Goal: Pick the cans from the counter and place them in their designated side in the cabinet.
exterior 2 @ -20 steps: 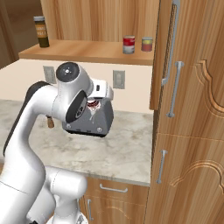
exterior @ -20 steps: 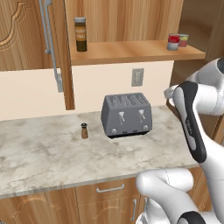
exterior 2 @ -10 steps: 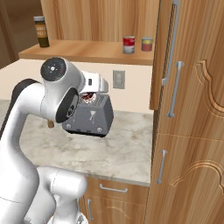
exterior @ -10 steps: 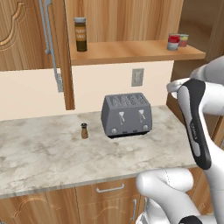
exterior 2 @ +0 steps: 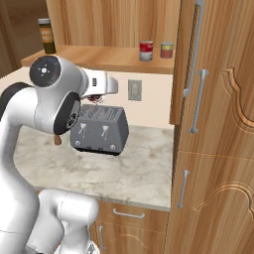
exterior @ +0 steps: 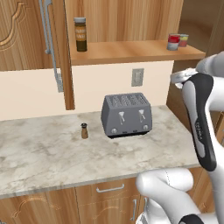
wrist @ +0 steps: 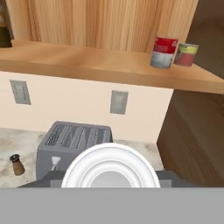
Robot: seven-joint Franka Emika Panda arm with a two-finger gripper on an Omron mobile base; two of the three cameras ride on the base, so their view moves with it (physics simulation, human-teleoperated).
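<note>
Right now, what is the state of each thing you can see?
Gripper: shut on the held can.
Held can: in the grip, above the toaster, silver top facing the camera.
Red can: upright on the shelf.
Yellow can: upright on the shelf, beside the red can.
Jar: upright on the shelf.
Door: open.
Toaster: upright, slots empty.
Shaker: upright.
Drawers: shut.

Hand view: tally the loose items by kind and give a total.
Cans: 3 (red-and-white can, greenish-yellow and red can, silver-topped held can)
Dark jar: 1
Toaster: 1
Shaker: 1
Total: 6
</note>
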